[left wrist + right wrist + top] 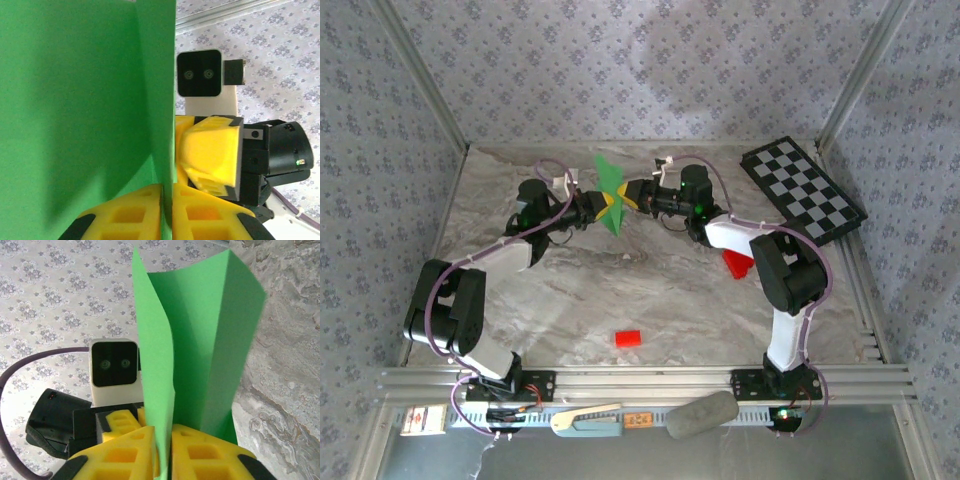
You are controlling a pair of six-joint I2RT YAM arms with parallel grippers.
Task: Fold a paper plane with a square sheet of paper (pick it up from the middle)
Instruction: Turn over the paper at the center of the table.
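The part-folded square sheet of paper (610, 178) stands upright in the air above the far middle of the table (670, 290). The left gripper (597, 206) and the right gripper (628, 197) meet it from opposite sides, and both are clamped tight on its lower half.

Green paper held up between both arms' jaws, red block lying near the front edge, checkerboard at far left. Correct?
One slip: the checkerboard lies at the far right, not the far left, as the top external view shows. The rest stands: green paper held up, red block near the front.
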